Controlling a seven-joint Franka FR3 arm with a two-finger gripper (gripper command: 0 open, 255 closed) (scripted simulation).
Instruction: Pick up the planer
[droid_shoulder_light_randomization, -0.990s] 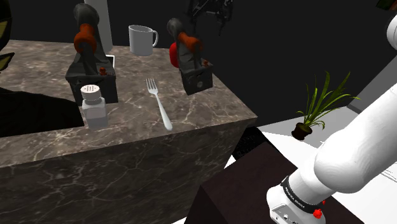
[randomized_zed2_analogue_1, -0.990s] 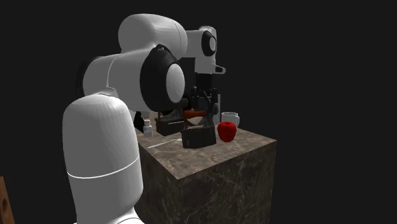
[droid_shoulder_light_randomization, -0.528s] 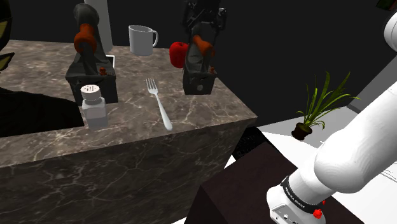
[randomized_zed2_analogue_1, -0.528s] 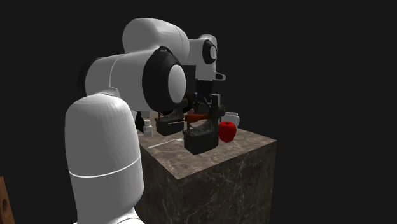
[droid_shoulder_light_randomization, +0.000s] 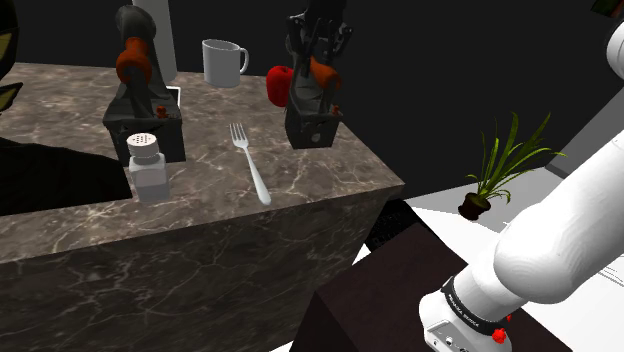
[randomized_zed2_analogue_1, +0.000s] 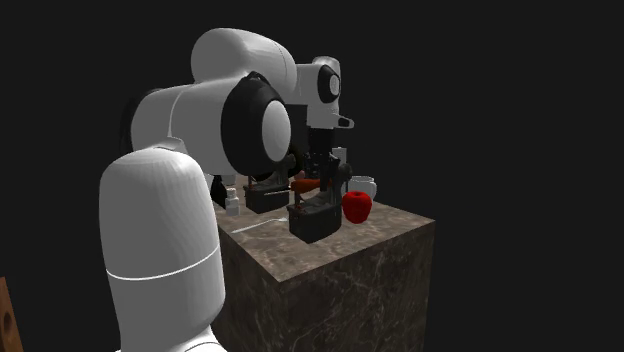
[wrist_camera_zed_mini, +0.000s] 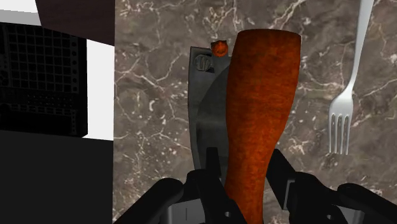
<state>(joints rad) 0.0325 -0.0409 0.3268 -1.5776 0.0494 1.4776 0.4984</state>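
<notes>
Holds planer (wrist_camera_zed_mini: 261, 108) by orange handle, clasped betw. both fingers (wrist_camera_zed_mini: 212, 175) of gripper (droid_shoulder_light_randomization: 320, 66). Dark body hangs right under fingertips, on or just above marble counter (droid_shoulder_light_randomization: 200, 235); can't tell which. Red apple (droid_shoulder_light_randomization: 280, 85) just beside gripper, fork (droid_shoulder_light_randomization: 250, 160) near. Further from gripper: white mug (droid_shoulder_light_randomization: 222, 62), 2nd planer (droid_shoulder_light_randomization: 145, 100), shaker (droid_shoulder_light_randomization: 147, 165), all well apart from it.

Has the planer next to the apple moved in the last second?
Yes. In the shoulder view the planer has swung right, away from the mug, uncovering the apple.
</notes>
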